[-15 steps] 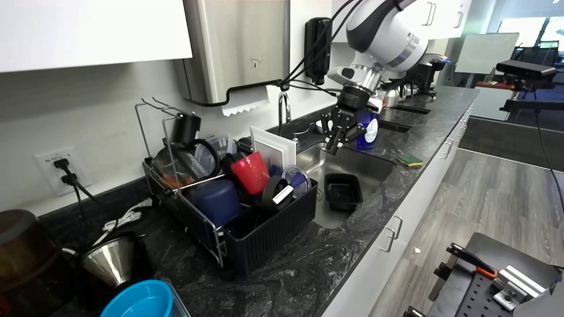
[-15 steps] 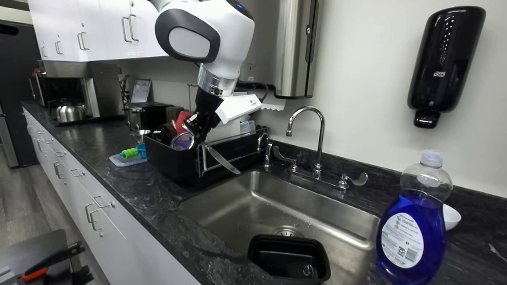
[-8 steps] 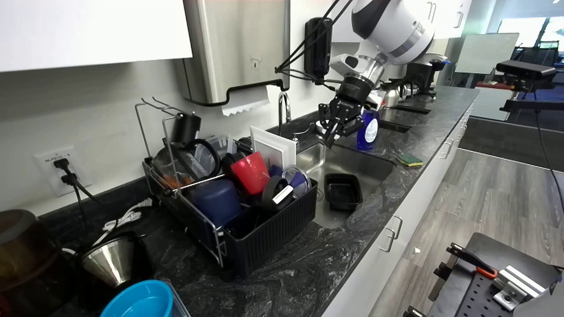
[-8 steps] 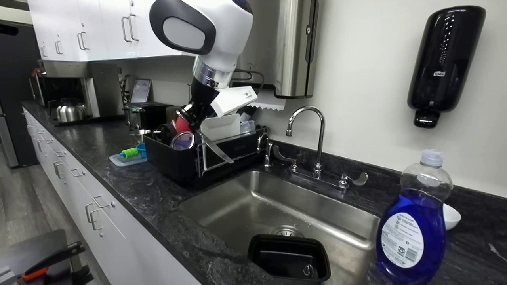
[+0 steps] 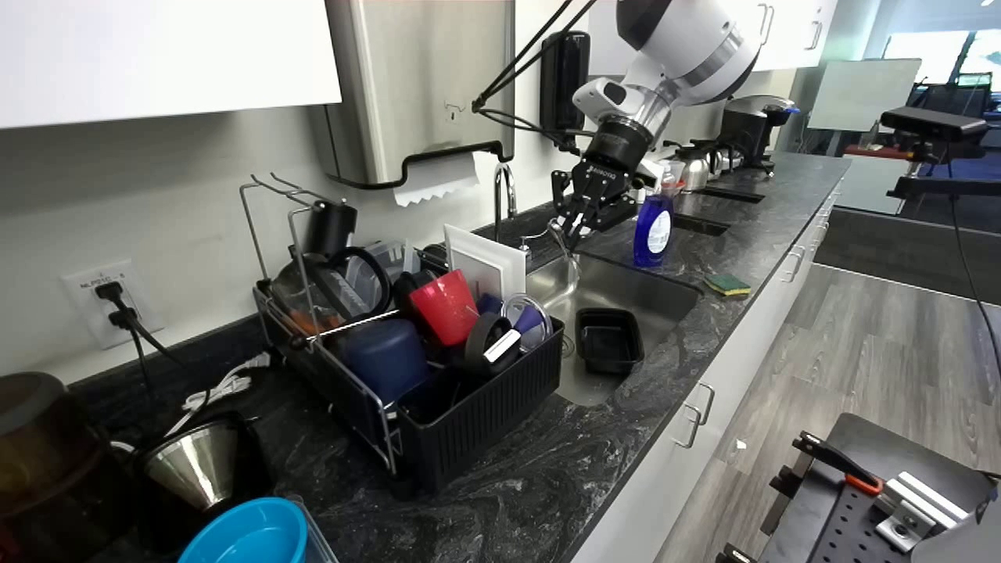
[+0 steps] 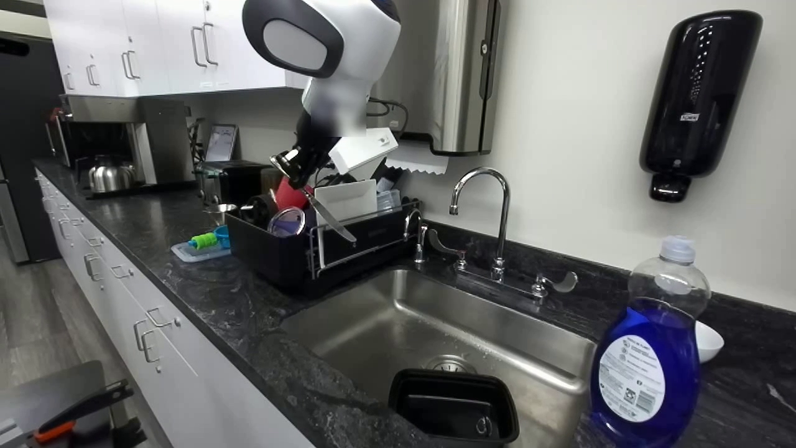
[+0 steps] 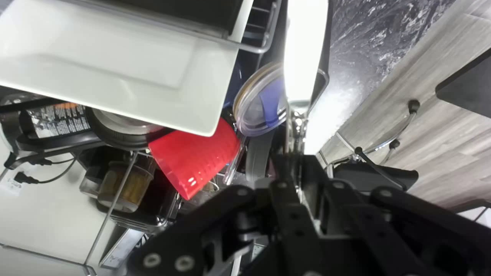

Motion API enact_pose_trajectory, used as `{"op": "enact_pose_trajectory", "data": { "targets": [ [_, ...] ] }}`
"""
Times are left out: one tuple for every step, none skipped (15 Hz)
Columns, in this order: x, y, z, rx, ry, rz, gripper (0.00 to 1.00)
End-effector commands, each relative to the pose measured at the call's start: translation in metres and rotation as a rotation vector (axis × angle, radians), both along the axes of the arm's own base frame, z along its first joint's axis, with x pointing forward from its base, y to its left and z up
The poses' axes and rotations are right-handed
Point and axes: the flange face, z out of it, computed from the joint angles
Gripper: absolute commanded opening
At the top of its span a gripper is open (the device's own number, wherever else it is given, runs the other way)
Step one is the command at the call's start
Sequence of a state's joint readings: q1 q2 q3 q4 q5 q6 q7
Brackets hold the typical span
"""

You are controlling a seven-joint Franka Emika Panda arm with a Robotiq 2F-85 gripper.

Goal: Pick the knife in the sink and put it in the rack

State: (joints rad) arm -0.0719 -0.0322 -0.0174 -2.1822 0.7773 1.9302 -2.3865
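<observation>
Just over the end of the dish rack (image 5: 489,414) that faces the sink (image 6: 385,339), a metal table knife (image 7: 303,73) hangs in the air, the fingers (image 7: 282,188) pinched tight about its handle. Everything turns, to my eye, on how that knife is angled against the rack. Its long axis doesn't point down into it: in an exterior view it runs aslant, handle high and blade low, the tip sloping toward the sink. The wrist view agrees, with the blade reaching out ahead of the fingers, and the white rectangular plate (image 7: 145,92) and red tumbler (image 7: 195,153) lying off to its left there. So the rack sits below the fingers and the tip looks the wrong way for a neat drop. I'd judge the lifting done and the placing not. The next move probably calls for carrying the handle deeper over the rack and tipping the blade steeper, so it can slide in point first. At this slant the blade could catch the rack's edge or knock the plate; how near it comes to either, I can't tell from here.
</observation>
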Motion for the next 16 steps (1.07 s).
{"op": "enact_pose_trajectory", "data": {
  "targets": [
    [0.012,0.008,0.004,0.061,0.035,0.048,0.04],
    [0.015,0.012,0.006,0.069,0.052,0.052,0.04],
    [0.017,0.016,0.006,0.078,0.069,0.058,0.04],
    [0.019,0.019,0.007,0.083,0.078,0.06,0.04],
    [0.021,0.022,0.008,0.084,0.088,0.062,0.04],
    [0.022,0.023,0.009,0.087,0.096,0.062,0.04],
    [0.024,0.025,0.011,0.089,0.105,0.056,0.04],
    [0.026,0.025,0.013,0.093,0.115,0.05,0.04],
    [0.027,0.025,0.017,0.097,0.12,0.038,0.04],
    [0.028,0.026,0.021,0.102,0.125,0.03,0.04],
    [0.029,0.027,0.026,0.108,0.126,0.02,0.04],
    [0.03,0.027,0.031,0.114,0.129,0.01,0.04],
    [0.03,0.03,0.037,0.124,0.132,0.002,0.04],
    [0.031,0.032,0.041,0.132,0.138,-0.006,0.04],
    [0.031,0.034,0.044,0.138,0.143,-0.016,0.04],
    [0.031,0.036,0.047,0.15,0.155,-0.031,0.04]
  ]
}}
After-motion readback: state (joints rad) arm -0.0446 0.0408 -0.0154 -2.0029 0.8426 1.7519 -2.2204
